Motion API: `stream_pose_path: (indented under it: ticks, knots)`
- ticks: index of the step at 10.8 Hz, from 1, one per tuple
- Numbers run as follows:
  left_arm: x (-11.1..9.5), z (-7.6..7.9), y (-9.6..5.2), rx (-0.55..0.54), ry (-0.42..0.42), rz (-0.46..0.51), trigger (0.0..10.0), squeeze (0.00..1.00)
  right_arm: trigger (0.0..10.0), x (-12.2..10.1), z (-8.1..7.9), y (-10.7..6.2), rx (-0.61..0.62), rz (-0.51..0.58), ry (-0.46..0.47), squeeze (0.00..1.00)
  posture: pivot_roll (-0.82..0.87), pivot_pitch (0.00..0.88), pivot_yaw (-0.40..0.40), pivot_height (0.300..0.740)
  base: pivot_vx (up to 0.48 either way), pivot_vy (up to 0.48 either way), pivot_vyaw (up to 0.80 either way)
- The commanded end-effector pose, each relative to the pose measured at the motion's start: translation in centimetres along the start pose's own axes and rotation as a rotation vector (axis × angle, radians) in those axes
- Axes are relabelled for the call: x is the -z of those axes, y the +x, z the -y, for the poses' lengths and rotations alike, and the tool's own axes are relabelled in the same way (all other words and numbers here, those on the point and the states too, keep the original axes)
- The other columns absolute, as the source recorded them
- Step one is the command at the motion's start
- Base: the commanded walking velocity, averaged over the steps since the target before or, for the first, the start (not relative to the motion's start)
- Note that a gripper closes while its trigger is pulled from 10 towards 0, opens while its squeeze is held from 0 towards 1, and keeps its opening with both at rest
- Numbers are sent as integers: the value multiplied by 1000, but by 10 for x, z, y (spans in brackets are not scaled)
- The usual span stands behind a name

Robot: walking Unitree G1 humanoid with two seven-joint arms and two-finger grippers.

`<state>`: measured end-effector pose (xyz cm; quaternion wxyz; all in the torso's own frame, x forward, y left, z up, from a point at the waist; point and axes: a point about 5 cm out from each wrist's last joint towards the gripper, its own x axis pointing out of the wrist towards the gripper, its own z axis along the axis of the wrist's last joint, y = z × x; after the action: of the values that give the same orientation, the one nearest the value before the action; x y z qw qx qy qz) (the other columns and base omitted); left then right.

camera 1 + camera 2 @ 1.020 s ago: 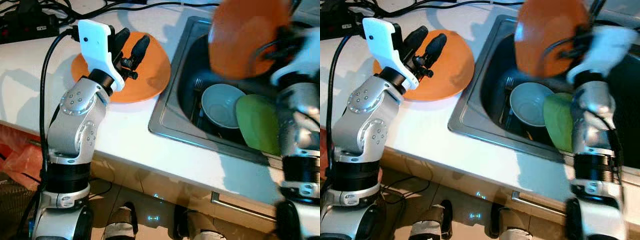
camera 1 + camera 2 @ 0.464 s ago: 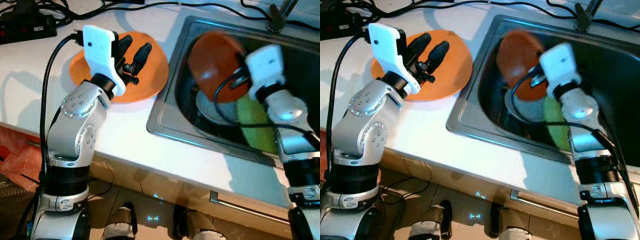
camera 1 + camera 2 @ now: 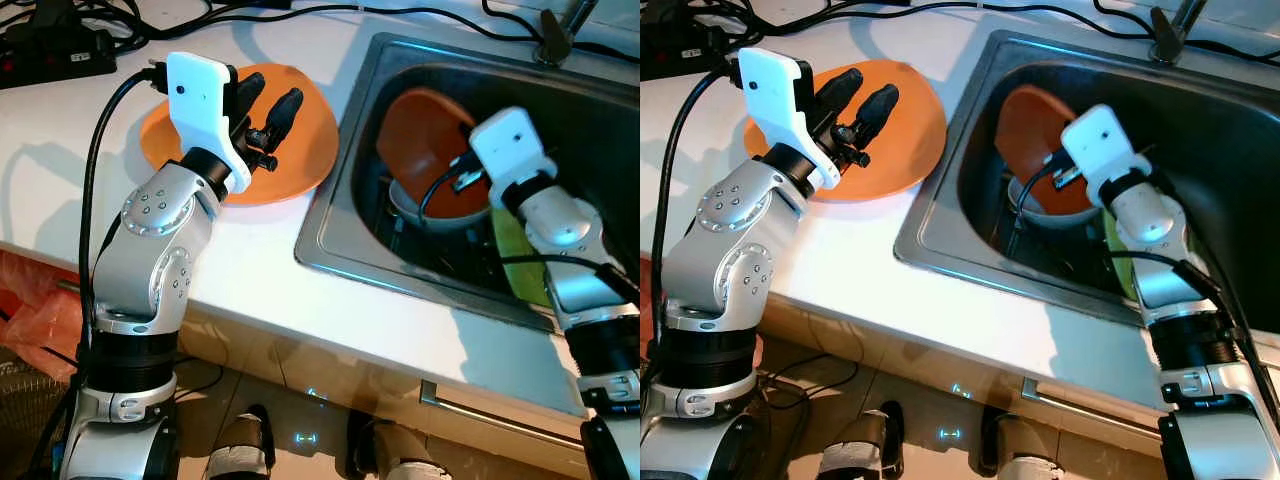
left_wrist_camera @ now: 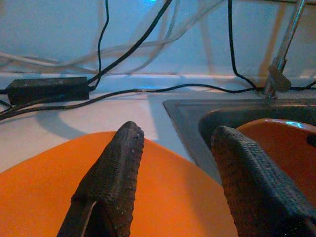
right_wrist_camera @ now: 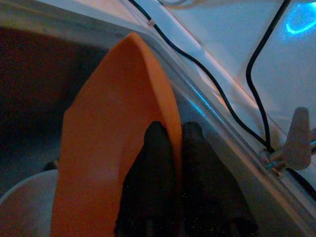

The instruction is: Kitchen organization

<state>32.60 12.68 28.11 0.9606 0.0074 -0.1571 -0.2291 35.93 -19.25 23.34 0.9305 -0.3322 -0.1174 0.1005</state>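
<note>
Right gripper (image 5: 173,163) pinched shut on rim of orange plate (image 3: 425,140), tilted in sink (image 3: 330,225) at frame's upper right, over white bowl (image 3: 420,212). Best lowered slowly, clear of sink wall. Left gripper (image 3: 265,95) spread open, empty, above orange plate (image 3: 305,160) at upper left.

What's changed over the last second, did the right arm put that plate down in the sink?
The right gripper, shut on the orange plate's rim, has carried it from above the sink down inside, where it stands tilted over the white bowl. The left gripper stays open over the orange plate on the counter.
</note>
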Motion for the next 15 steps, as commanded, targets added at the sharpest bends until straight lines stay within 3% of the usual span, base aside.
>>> stream_pose_path:
  ticks: [1, 2, 3, 4, 5, 6, 7, 8, 9, 10, 11, 12, 13, 15]
  knots:
    - [-2, 5, -2, 31, 10, 6, 10000, 0, 10000, 4, -5, -1, -31, -18, 2, 514, 127, 247, -24, 740, 0, 0, 0]
    - [-3, 6, -2, 31, 9, 7, 10000, 0, 10000, 5, -7, -1, -32, -23, 4, 784, 127, 251, -24, 740, 0, 0, 0]
    - [-3, 5, -2, 31, 9, 5, 10000, 0, 10000, 7, -9, 0, -39, -30, 6, 90, 127, 253, -25, 740, 0, 0, 0]
    - [-2, 5, -2, 29, 9, 4, 10000, 0, 10000, 8, -9, 0, -39, -34, 17, 0, 130, 256, -26, 740, 0, 0, 0]
    - [-2, 4, -2, 26, 9, 2, 10000, 0, 10000, 7, -9, 1, -34, -26, 29, 1000, 129, 257, -26, 740, 0, 0, 0]
    - [-1, 4, -2, 25, 9, 1, 10000, 0, 10000, 6, -10, 1, -40, -27, 26, 1000, 128, 258, -27, 740, 0, 0, 0]
    - [-1, 4, -2, 24, 9, 2, 10000, 0, 10000, 6, -9, 1, -38, -29, 22, 384, 129, 259, -29, 740, 0, 0, 0]
    - [-1, 3, -2, 22, 9, 2, 10000, 0, 10000, 7, -8, 1, -29, -31, 23, 0, 130, 260, -29, 740, 0, 0, 0]
    - [-1, 2, -3, 18, 10, 1, 10000, 0, 10000, 6, -6, 1, -18, -24, 45, 0, 130, 260, -30, 740, 0, 0, 0]
    - [-1, 2, -3, 19, 11, 1, 10000, 0, 10000, 5, -6, 2, -20, -19, 51, 804, 128, 261, -30, 740, 0, 0, 0]
    - [-1, 3, -3, 21, 10, 1, 10000, 0, 10000, 5, -4, 2, 6, -21, 61, 1000, 129, 262, -29, 740, 0, 0, 0]
    - [-1, 3, -3, 22, 9, 0, 10000, 0, 10000, 6, -2, 2, 17, -25, 64, 0, 129, 262, -28, 740, 0, 0, 0]
    - [-1, 3, -3, 22, 9, 1, 10000, 0, 10000, 6, 0, 2, 26, -28, 56, 0, 128, 263, -28, 740, 0, 0, 0]
    - [-1, 4, -3, 21, 7, 2, 10000, 0, 10000, 4, 4, 2, 57, -10, 127, 0, 128, 264, -28, 740, 0, 0, 0]
